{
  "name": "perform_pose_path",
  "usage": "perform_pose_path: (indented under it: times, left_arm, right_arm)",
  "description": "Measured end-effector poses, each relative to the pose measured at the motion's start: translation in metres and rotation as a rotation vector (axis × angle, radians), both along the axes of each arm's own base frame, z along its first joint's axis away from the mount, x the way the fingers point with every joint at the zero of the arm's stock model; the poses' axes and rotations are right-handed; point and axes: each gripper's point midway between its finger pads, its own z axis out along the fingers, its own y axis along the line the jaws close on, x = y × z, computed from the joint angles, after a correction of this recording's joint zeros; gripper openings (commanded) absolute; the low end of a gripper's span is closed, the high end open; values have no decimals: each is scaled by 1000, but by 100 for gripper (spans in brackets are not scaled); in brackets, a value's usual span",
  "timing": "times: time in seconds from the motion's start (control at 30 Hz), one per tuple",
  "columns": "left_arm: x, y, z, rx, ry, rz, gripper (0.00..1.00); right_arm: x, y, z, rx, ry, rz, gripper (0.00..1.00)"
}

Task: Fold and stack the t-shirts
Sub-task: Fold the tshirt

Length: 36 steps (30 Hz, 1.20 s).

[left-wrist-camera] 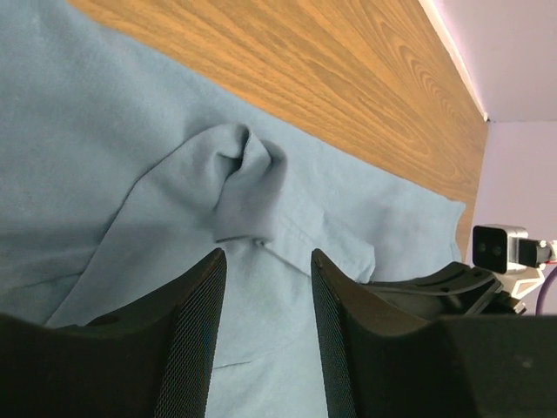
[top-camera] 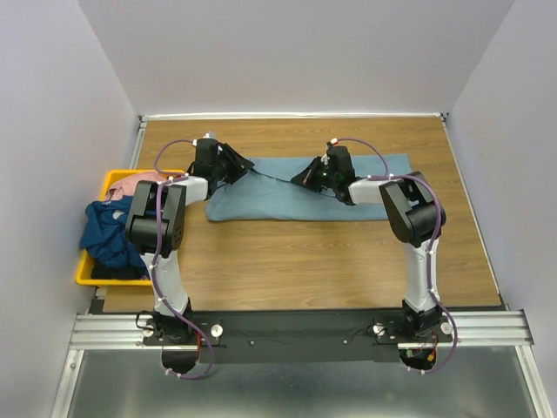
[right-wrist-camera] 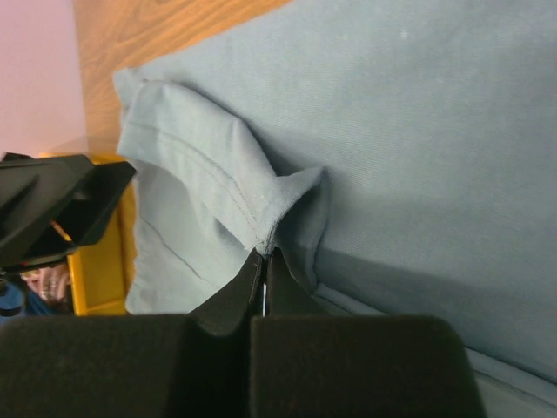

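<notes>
The light blue t-shirt lies flat on the far part of the bench. Its long side runs from left to right, in front of both arms. The right claw is clenched on a small fold of this shirt, near the middle, and the cloth comes up to a little point where it is pinched. The left claw is over the left part of the same shirt. Its two fingers stand apart and hold nothing. A soft bump of cloth sits straight ahead of the gap between them, just past the tips. I think that bump is what the left claw should grab next, because the left arm is the nearer one. It would need to go a bit forward and down, then squeeze. The dark blue t-shirt and the pink t-shirt wait in a heap in the yellow bin, off to the left.
</notes>
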Motion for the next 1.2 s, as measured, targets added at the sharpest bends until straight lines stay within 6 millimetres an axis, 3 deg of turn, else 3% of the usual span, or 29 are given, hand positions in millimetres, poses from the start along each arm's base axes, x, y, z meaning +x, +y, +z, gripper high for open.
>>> perform_pose_path:
  times: [0.3,0.63,0.9,0.97,1.2]
  left_arm:
    - [6,-2,1,-15,1,7,54]
    - [6,4,-14,11,60,49,54]
    - [11,10,-15,47,81,78,50]
    - [13,7,-15,49,79,73,44]
    - [11,1,-21,60,97,60,44]
  right_arm:
    - [0,-8,-1,-83,-18,11,1]
    - [-1,-9,-3,-102,-17,19,1]
    - [-2,-10,-4,-105,-16,20,1]
    - [-2,-10,-4,-105,-15,20,1]
    - [-1,-9,-3,-104,-17,20,1]
